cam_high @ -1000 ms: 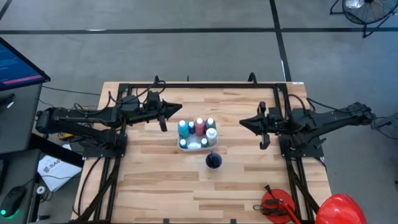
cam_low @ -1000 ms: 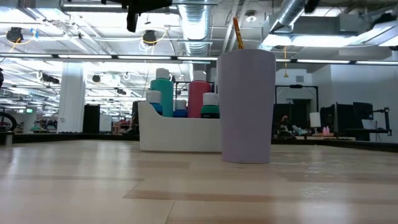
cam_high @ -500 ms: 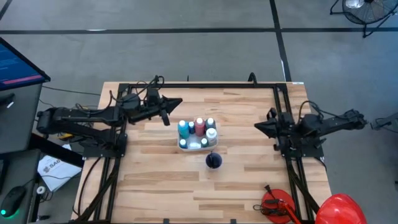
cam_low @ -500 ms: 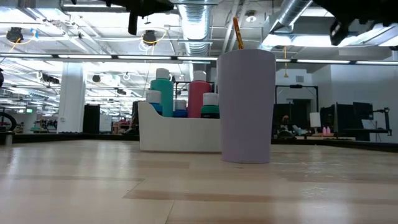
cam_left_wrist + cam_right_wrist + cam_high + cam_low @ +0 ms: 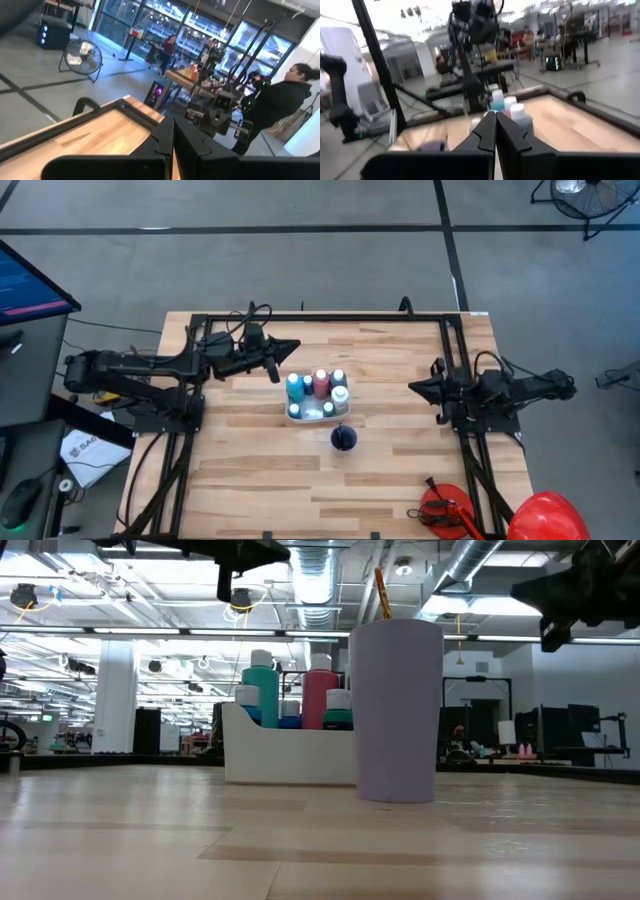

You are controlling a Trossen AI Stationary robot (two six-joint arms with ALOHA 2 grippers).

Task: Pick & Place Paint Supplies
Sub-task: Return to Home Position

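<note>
Time for going home, with left gripper [image 5: 172,134] and right gripper [image 5: 495,124] pinched closed, holding nothing. Next: park away from middle white bin [image 5: 285,755].

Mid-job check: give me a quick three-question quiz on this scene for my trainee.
1. True or false: the right gripper hovers over the white bin.
2. The left gripper is: A shut and empty; B wide open; C shut on a bottle.
3. Fill in: the brush handle sticks up out of the ___.
Key: 1 false; 2 A; 3 cup.
</note>
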